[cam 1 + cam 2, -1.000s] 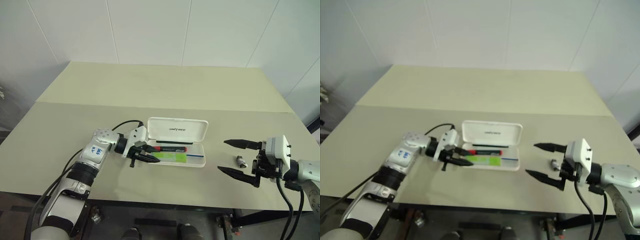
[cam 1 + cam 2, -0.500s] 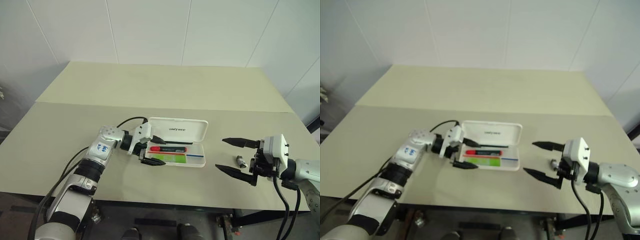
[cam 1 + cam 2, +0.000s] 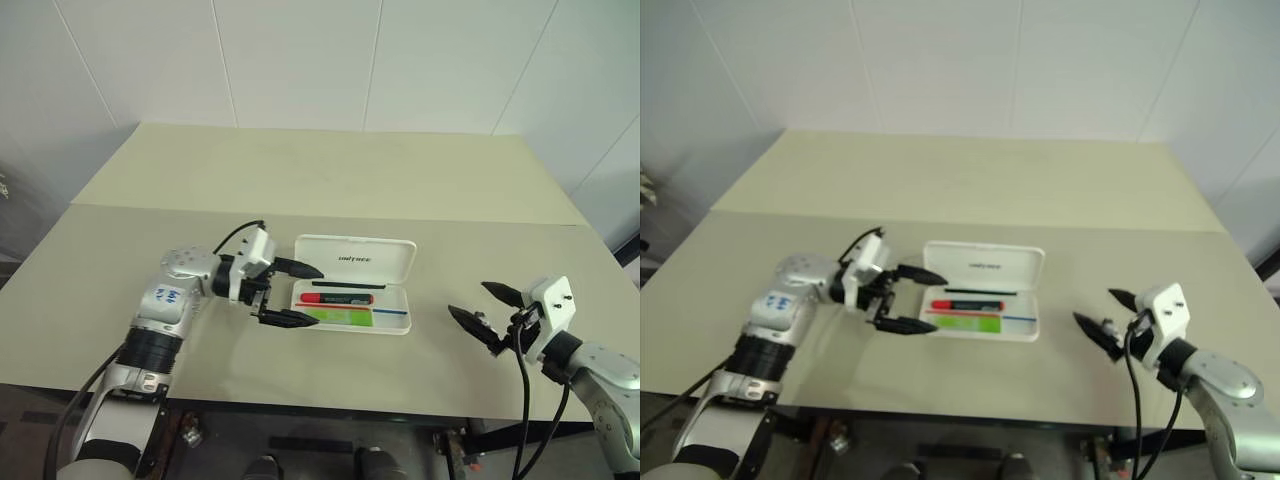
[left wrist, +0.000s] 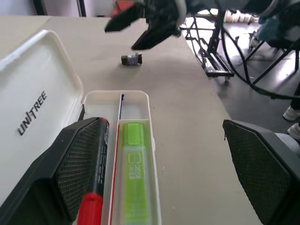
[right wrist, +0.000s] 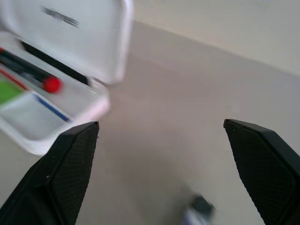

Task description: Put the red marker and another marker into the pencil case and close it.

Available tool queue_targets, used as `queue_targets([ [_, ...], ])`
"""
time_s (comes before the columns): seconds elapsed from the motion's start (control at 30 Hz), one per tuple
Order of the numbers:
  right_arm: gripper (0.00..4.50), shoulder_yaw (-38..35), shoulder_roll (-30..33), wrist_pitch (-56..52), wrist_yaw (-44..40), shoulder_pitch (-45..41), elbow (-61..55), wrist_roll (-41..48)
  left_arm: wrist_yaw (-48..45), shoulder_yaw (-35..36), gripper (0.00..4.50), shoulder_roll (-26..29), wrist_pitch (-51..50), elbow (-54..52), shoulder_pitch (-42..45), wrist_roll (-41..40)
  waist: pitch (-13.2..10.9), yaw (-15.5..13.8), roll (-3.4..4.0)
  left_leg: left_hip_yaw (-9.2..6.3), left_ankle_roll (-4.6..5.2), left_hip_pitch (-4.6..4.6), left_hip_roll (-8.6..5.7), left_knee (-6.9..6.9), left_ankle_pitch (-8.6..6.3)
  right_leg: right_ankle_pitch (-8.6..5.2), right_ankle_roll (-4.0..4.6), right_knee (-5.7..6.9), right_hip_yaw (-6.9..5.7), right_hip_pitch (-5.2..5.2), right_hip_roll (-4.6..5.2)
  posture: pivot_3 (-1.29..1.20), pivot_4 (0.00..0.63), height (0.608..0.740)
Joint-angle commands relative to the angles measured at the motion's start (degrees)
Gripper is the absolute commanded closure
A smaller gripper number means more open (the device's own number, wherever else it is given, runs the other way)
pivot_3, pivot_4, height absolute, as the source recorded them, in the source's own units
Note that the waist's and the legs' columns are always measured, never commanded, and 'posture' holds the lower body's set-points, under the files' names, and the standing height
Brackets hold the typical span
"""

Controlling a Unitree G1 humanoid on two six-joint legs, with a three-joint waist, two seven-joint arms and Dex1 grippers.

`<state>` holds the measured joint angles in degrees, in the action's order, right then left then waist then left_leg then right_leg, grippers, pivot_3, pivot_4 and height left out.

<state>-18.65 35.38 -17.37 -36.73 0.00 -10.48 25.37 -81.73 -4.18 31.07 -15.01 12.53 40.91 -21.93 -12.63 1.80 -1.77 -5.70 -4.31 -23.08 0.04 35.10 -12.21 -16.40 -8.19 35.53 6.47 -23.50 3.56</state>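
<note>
1. The left tool [image 3: 290, 293] hangs just off the short end of the pencil case [image 3: 352, 282], at about 9 o'clock from it. Its two black fingers are spread wide and hold nothing; one tip reaches toward the lid's near corner, the other lies by the tray's front corner.

2. The right tool [image 3: 484, 314] hovers over the surface [image 3: 330, 175] at about 3 o'clock from the case, well apart from it. Its fingers are also parted wide and empty.

3. The pencil case lies open near the middle of the surface's front half. Its white lid, with a small dark logo, stands tilted back at 12 o'clock of the tray.

4. The red marker [image 3: 337, 297] lies lengthwise in the tray's rear part, its red end toward the left tool, the dark part running toward 3 o'clock.

5. The light green highlighter [image 4: 135, 180] lies in the tray's front compartment, just beside the red marker and parallel to it. A blue stripe shows on the tray floor beyond it.

6. A small dark and grey object [image 4: 131, 59] rests on the surface near the right tool, past the far end of the case; what it is cannot be told.
</note>
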Motion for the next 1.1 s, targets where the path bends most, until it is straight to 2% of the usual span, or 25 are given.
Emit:
queue_targets([
  [0.03, 0.0, -1.91, -1.64, 0.54, 3.97, 0.82, 0.27, -1.43, -0.01, 2.42, 0.03, 2.67, -2.21, -4.88, -1.72, -2.78, 0.0, 0.05, 0.0, 0.01, 0.01, 0.0, 0.0, 0.0, 0.0, -0.04, 0.09, -0.01, 0.01, 0.0, 0.0, 0.0, 0.15, 0.74],
  [0.43, 0.0, -0.53, -7.77, 1.32, 8.84, 3.2, 2.05, -4.45, 0.34, 5.01, 0.03, 5.5, -1.75, -6.33, -1.6, -4.5, 0.0, 0.11, 0.0, 0.01, 0.04, 0.01, 0.0, -0.03, 0.03, -0.07, 0.18, -0.03, 0.02, 0.01, -0.01, 0.0, 0.15, 0.74],
  [0.63, 1.9, -0.57, -9.48, 1.63, 10.0, 3.85, 1.99, -4.54, 0.31, 6.35, 0.0, 6.01, -2.34, -6.22, -0.5, -6.41, 0.0, 0.16, 0.0, 0.01, 0.04, 0.01, -0.01, 0.0, 0.04, -0.07, 0.2, -0.05, 0.03, 0.03, 0.0, 0.0, 0.15, 0.74],
  [0.83, 4.07, -0.05, -9.94, 2.95, 9.12, 3.07, 2.81, -4.69, 0.31, 6.26, 0.0, 5.78, -1.54, -5.15, 0.45, -5.95, 0.0, 0.25, 0.0, 0.02, 0.05, 0.01, -0.01, -0.01, 0.05, -0.1, 0.28, -0.06, 0.03, 0.03, 0.0, 0.0, 0.15, 0.74],
  [1.0, 4.11, 0.92, -5.86, 5.28, 2.58, -0.18, 4.04, -4.27, 0.2, 5.99, 0.0, 5.57, -0.79, -4.51, 0.59, -5.59, 0.0, 0.51, 0.0, 0.03, 0.05, 0.01, -0.01, -0.02, 0.05, -0.09, 0.27, -0.06, 0.05, 0.02, 0.0, 0.0, 0.15, 0.74],
  [1.1, 4.11, 3.79, -1.19, 9.49, -6.63, -3.32, 6.03, -4.58, 0.04, 5.85, 0.0, 5.61, -0.3, -4.22, 0.45, -5.48, 0.0, 0.94, 0.0, 0.07, 0.07, 0.01, -0.03, 0.01, 0.07, -0.07, 0.26, -0.07, 0.1, 0.03, 0.0, 0.0, 0.15, 0.74],
])
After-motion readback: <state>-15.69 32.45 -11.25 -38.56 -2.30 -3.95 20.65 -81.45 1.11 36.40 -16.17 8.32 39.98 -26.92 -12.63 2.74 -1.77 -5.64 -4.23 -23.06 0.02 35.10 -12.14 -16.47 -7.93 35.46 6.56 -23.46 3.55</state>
